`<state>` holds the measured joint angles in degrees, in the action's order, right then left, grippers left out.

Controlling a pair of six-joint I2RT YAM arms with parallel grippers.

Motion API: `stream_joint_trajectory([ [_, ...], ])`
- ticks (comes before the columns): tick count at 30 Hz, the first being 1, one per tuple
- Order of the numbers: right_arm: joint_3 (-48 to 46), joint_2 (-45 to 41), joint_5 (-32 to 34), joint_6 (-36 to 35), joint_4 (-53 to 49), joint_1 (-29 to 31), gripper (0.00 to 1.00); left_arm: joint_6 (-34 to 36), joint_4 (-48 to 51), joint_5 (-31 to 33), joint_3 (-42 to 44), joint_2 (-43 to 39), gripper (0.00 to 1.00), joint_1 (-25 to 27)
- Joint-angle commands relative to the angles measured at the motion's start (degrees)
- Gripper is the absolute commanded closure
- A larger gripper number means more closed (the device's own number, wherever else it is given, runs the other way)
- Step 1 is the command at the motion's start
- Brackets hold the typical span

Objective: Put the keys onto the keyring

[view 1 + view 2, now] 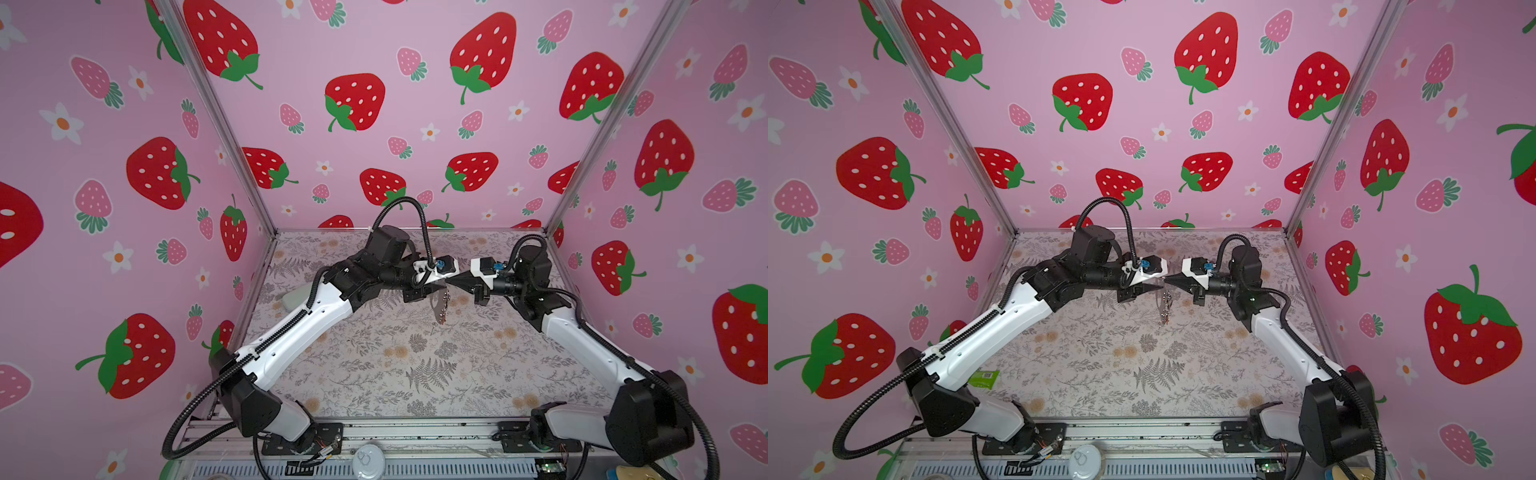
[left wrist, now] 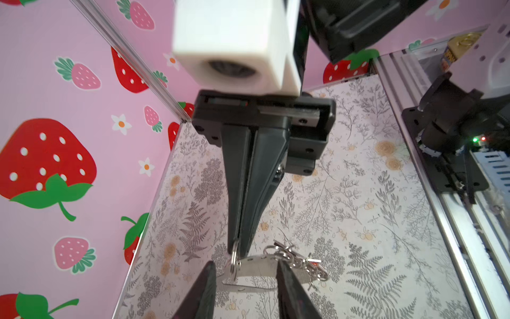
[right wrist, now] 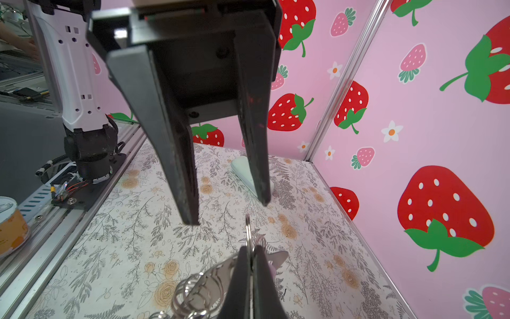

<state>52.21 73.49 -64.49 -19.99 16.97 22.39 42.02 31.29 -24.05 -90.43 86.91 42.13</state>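
Note:
Both grippers meet tip to tip above the middle of the table. My right gripper [image 1: 449,282] [image 3: 249,248] is shut on the keyring's thin silver ring [image 3: 248,227] [image 2: 235,259]. Its flat silver metal plate [image 2: 258,265] [image 1: 440,305] hangs below. A cluster of small rings, chain and keys [image 2: 302,262] dangles from the plate, with a red tag showing in it. My left gripper [image 1: 439,283] [image 2: 245,263] is open. Its fingers [image 3: 176,165] stand on either side of the ring without touching it.
A pale grey-green case [image 1: 294,298] [image 3: 240,169] lies at the back left, partly behind the left arm. A green packet [image 1: 984,378] sits by the left arm's base. A tin can [image 3: 11,223] stands beyond the front rail [image 1: 415,432].

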Motion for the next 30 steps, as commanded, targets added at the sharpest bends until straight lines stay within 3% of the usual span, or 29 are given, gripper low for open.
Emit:
stream_joint_trajectory([
  [1,1.98,-0.76,0.48,-2.88,-2.50,0.46,1.00,1.25,3.94,1.69,-4.34,0.96,0.60,0.48],
  [8,1.94,-0.92,0.92,-4.33,-4.23,0.81,1.00,1.21,4.54,3.40,-6.29,3.19,0.60,1.46],
  [14,1.94,-1.16,1.12,-4.54,-4.22,0.85,1.00,1.65,5.73,3.47,-7.98,4.74,0.70,1.68],
  [22,2.02,-1.26,0.77,-4.58,-3.99,0.83,1.00,1.88,7.03,3.58,-9.42,6.04,0.76,1.64],
  [30,1.87,-1.16,0.85,-4.53,-3.47,0.81,1.00,2.10,6.68,2.37,-10.01,6.32,0.93,1.64],
])
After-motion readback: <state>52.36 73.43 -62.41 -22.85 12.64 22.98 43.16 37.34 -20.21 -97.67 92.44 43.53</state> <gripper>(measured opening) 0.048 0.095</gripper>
